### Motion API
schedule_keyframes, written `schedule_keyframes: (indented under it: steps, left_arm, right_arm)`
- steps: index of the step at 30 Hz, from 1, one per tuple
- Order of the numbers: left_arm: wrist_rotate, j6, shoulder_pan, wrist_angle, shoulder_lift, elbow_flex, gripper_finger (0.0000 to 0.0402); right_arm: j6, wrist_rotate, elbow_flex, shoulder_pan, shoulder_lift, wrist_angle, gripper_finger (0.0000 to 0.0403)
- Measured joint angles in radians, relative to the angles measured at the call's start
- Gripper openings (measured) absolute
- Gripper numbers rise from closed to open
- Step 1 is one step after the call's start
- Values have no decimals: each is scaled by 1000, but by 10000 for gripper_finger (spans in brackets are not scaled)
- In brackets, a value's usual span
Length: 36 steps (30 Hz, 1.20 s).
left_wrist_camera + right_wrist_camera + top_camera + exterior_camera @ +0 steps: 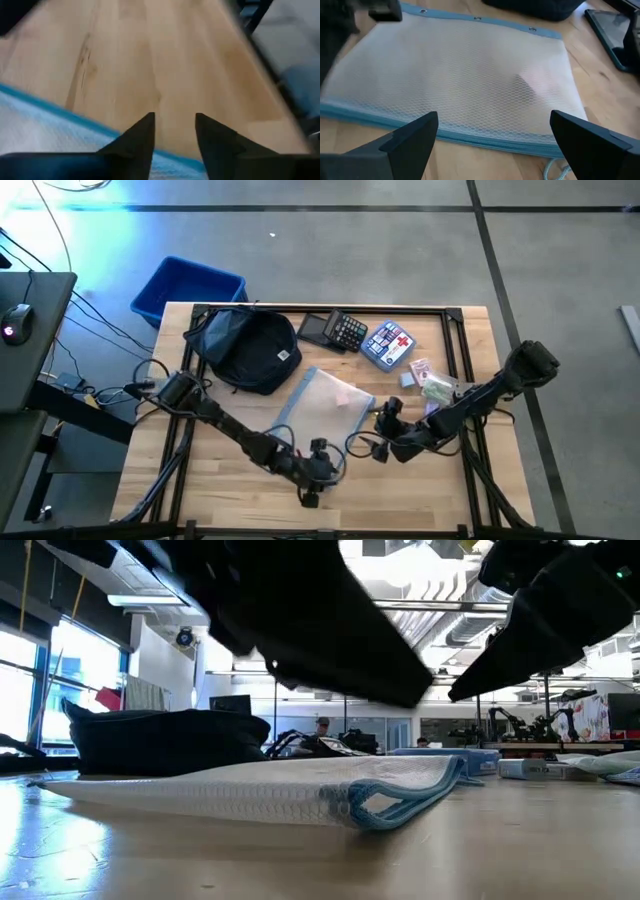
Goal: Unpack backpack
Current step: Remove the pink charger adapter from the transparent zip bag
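Note:
The dark navy backpack (250, 350) lies flat at the table's far left; it also shows in the low view (160, 740). A white mesh pouch with blue edging (325, 402) lies flat at mid-table in front of it. My right gripper (385, 420) hovers at the pouch's right near corner, wide open, its fingers over the pouch's zipper edge (495, 127) with nothing between them. My left gripper (325, 470) is near the table's front edge, just past the pouch's near edge (173, 120). It is open with only bare wood beyond its fingertips.
Along the far edge lie a dark tablet (318, 328), a calculator (347, 332) and a blue pouch with a red cross (390, 345). Small packets (430, 385) sit at the right. A bright-blue bin (185, 288) stands on the floor beyond the far left corner.

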Motion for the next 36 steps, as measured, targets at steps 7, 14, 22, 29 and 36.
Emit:
schedule_keyframes:
  steps: [7,14,22,29,36]
  left_arm:
    - [-149,-146,-33,-607,50,208,159]
    - [-365,-342,-141,-911,50,360,141]
    - [-305,-302,-106,-688,90,336,152]
    - [-261,-203,-72,-724,157,337,165]
    - [-372,-333,-104,-926,155,388,147]
  right_arm:
    - [1,-20,0,0,0,-7,368]
    - [-6,-20,0,0,0,-10,368]
    - [20,-20,0,-6,0,-10,368]
    - [37,-23,0,-6,0,-10,368]
    - [19,-21,0,-6,0,-22,368]
